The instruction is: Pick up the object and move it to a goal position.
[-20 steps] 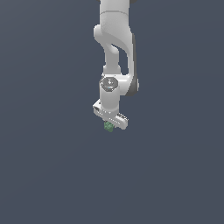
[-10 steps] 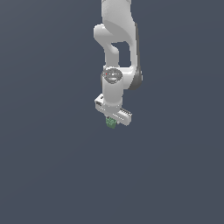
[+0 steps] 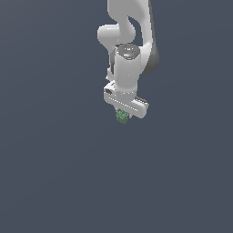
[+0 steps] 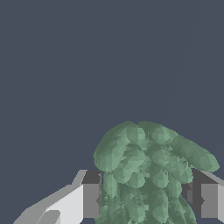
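Note:
The object [image 3: 122, 117] is a tiny lumpy green thing with light and dark patches, hanging just under the white hand in the exterior view. In the wrist view it [image 4: 148, 170] fills the space between the two fingers [image 4: 89, 199], which press on it from both sides. My gripper [image 3: 123, 116] is shut on the object and holds it off the ground. The white arm rises above it to the top of the exterior view.
A plain dark grey-blue surface [image 3: 54, 173] lies all around. No other object, container or edge shows in either view.
The gripper has risen slightly with the green object in it, and the arm's wrist has swung toward the exterior view's right. The grasp is unchanged.

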